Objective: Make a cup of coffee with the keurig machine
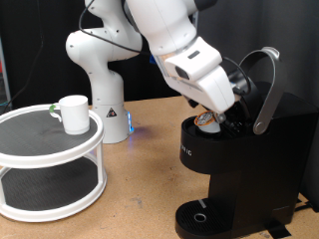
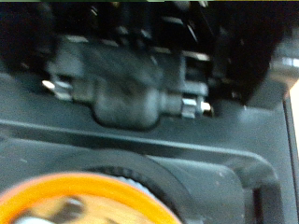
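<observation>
The keurig machine (image 1: 244, 159) stands at the exterior view's right, with its arched grey lid handle (image 1: 267, 90) raised and the lid open. A small tan-topped pod (image 1: 206, 119) sits at the open pod chamber. My gripper (image 1: 225, 110) is right at the chamber, just above and beside the pod, with its fingers dark against the black machine. In the wrist view the pod's orange-tan top (image 2: 84, 201) is blurred and close, with the machine's black lid mechanism (image 2: 131, 89) behind it; no fingers show there. The white cup (image 1: 72, 113) stands on a round stand at the left.
The white two-tier round stand (image 1: 50, 149) fills the exterior view's left. The arm's white base (image 1: 105, 90) stands behind it, with a small blue light beside it. The machine's round drip tray (image 1: 199, 214) is at the bottom, with nothing on it.
</observation>
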Available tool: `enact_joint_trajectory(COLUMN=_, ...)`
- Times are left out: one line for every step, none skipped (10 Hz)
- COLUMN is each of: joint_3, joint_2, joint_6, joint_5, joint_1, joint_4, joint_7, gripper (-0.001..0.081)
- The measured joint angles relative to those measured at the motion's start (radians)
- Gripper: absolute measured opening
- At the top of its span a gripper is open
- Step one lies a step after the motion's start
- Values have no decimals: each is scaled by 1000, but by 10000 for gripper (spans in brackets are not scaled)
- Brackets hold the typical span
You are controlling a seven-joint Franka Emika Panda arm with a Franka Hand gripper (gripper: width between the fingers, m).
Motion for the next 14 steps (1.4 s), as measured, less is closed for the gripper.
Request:
enact_joint_trajectory(joint_3=-5, joint_2=-15, joint_6=-42, joint_5=-6, joint_1=-3, joint_4=8, joint_7=-2, gripper=803)
enact_joint_trajectory(joint_3=-6, joint_2=-29, joint_6=-75, joint_5=-26, joint_1=-5, joint_4=12, joint_7=-2, gripper=803)
enact_joint_trajectory(joint_3=-6, joint_2=-39, joint_6=-94, joint_5=-50, joint_1=-7, joint_4=12, joint_7=0, gripper=803)
enact_joint_trajectory(joint_3=-6, joint_2=-42, joint_6=-109, joint_5=-77, joint_1=-6, joint_4=12, joint_7=6, gripper=803)
enact_joint_trajectory(joint_3=-4, joint_2=-42, joint_6=-113, joint_5=-94, joint_1=-6, joint_4=8, joint_7=13, gripper=803)
enact_joint_trajectory(joint_3=-1, joint_2=-41, joint_6=-112, joint_5=-107, joint_1=-6, joint_4=2, joint_7=20, gripper=803)
enact_joint_trajectory(joint_3=4, joint_2=-40, joint_6=-109, joint_5=-111, joint_1=-6, joint_4=-5, joint_7=23, gripper=803)
enact_joint_trajectory(joint_3=9, joint_2=-37, joint_6=-107, joint_5=-112, joint_1=-5, joint_4=-13, joint_7=24, gripper=803)
enact_joint_trajectory(joint_3=13, joint_2=-34, joint_6=-100, joint_5=-112, joint_1=-3, joint_4=-22, joint_7=24, gripper=803)
enact_joint_trajectory(joint_3=17, joint_2=-34, joint_6=-81, joint_5=-109, joint_1=-2, joint_4=-30, joint_7=24, gripper=803)
enact_joint_trajectory(joint_3=21, joint_2=-34, joint_6=-65, joint_5=-98, joint_1=-1, joint_4=-40, joint_7=22, gripper=803)
enact_joint_trajectory(joint_3=23, joint_2=-34, joint_6=-43, joint_5=-80, joint_1=2, joint_4=-51, joint_7=14, gripper=803)
enact_joint_trajectory(joint_3=25, joint_2=-34, joint_6=-27, joint_5=-63, joint_1=2, joint_4=-60, joint_7=2, gripper=803)
enact_joint_trajectory(joint_3=26, joint_2=-34, joint_6=-18, joint_5=-50, joint_1=2, joint_4=-65, joint_7=-5, gripper=803)
